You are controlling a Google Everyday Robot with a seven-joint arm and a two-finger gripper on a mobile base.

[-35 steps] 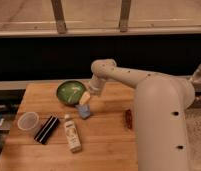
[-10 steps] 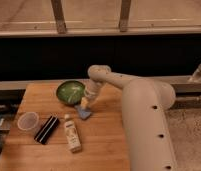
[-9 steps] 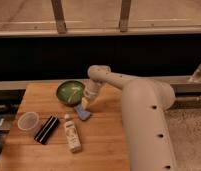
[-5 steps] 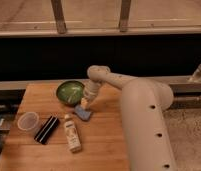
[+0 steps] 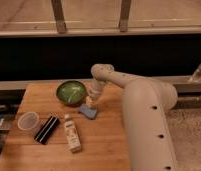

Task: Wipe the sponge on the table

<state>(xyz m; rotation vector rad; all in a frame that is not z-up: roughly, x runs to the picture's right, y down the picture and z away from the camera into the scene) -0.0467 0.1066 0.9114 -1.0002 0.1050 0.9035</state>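
One end effector (image 5: 90,103) clamping sponge (image 5: 88,112) on table (image 5: 108,142)

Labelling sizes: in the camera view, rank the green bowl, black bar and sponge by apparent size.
green bowl
black bar, close to it and nearer the camera, so unsure
sponge, smallest, with the gripper shut on its end

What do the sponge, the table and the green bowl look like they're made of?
Sponge: likely soft foam, a matte blue flat pad, with the shut pincer at its bowl-side edge. Table: wood, light-brown planks with visible grain. Green bowl: probably plastic or glazed ceramic; slight sheen, can't tell which.
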